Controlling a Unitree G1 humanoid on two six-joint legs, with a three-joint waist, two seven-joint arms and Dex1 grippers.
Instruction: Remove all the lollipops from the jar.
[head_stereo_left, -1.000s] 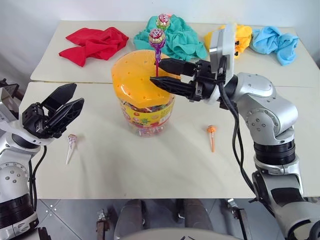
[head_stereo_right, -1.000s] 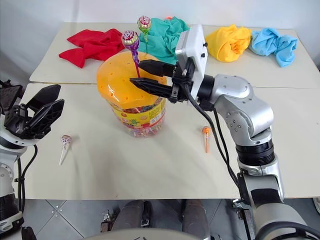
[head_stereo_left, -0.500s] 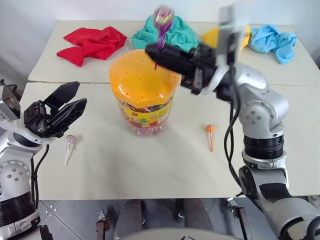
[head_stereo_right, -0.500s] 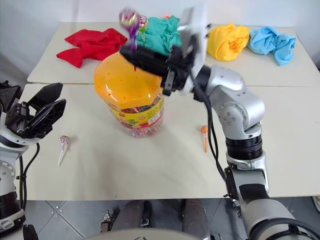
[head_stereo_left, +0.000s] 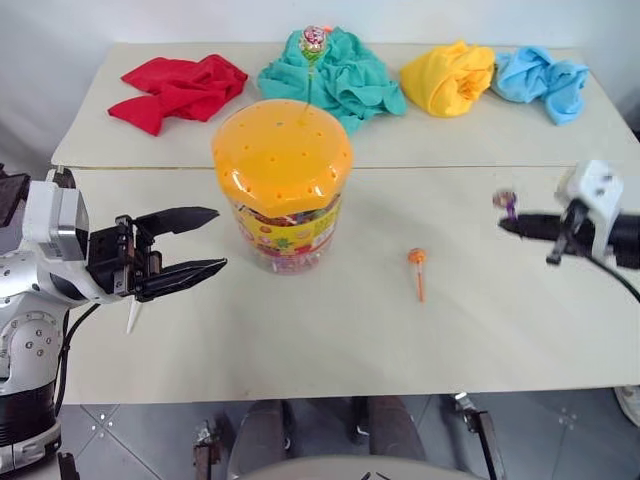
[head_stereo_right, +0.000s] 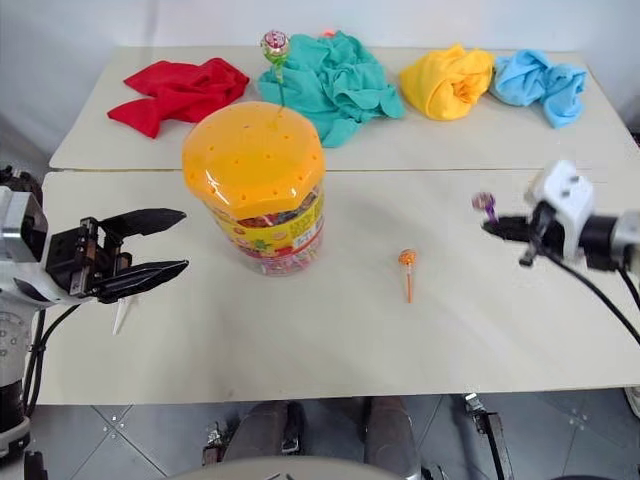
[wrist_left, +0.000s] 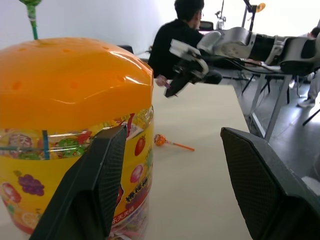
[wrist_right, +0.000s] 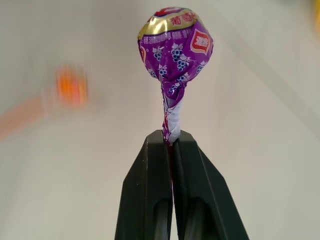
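Swung away from the jar (head_stereo_left: 283, 180), the right hand (head_stereo_right: 492, 226) stays clamped on the purple lollipop (wrist_right: 175, 45) above the counter (head_stereo_left: 330, 330). Next: release it. 1 lollipop (head_stereo_left: 314, 40) remains in the lid; left hand (head_stereo_left: 205, 240) apart.

My left pincer (head_stereo_left: 205, 240) sits at nine o'clock, fingers spread (pointing inward); my right pincer (head_stereo_left: 508, 222), at three o'clock, is pinched tight on the purple lollipop (wrist_right: 175, 47).

white-stick lollipop (head_stereo_left: 131, 318) mostly hidden behind left claw (head_stereo_left: 205, 240)
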